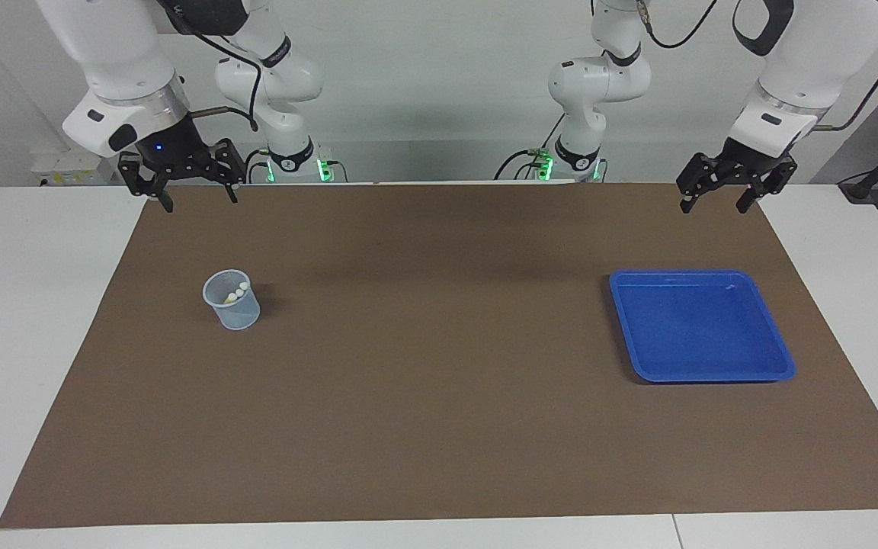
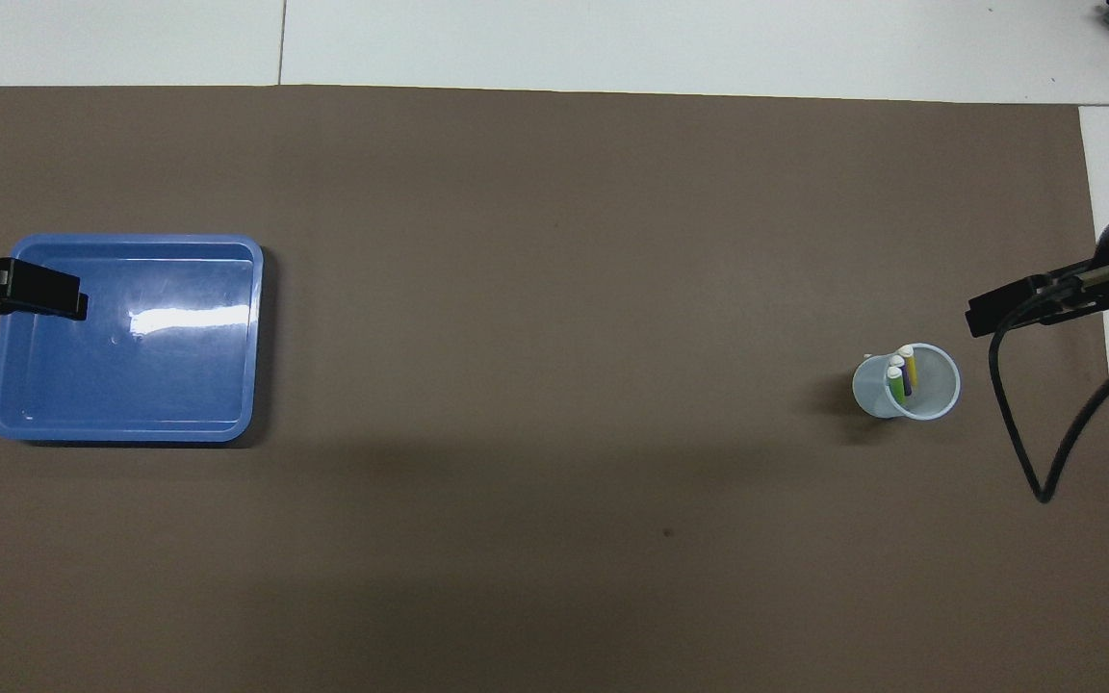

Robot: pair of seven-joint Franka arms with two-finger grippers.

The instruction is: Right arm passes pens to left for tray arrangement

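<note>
While both arms wait raised over the robot-side edge of the brown mat point(image 1: 439, 427), nothing on the table is held. Nearest the robots, the right gripper point(image 1: 197, 197), marked by a small blue light at its base, hangs over the mat's corner at the right arm's end, its jaws apart and empty. At the other end the left gripper point(image 1: 716, 202) hangs over the mat's edge, jaws likewise spread around nothing. Farther out, toward the right arm's end, a small translucent cup point(image 2: 906, 385) stands upright on the mat with the pens point(image 2: 901, 375) standing inside it, whitish caps up; green and yellow barrels show, a darker one between them. Toward the left arm's end the blue tray point(image 1: 702, 372) lies flat on the mat, well apart from the cup. No brand, label or writing can be read anywhere.
</note>
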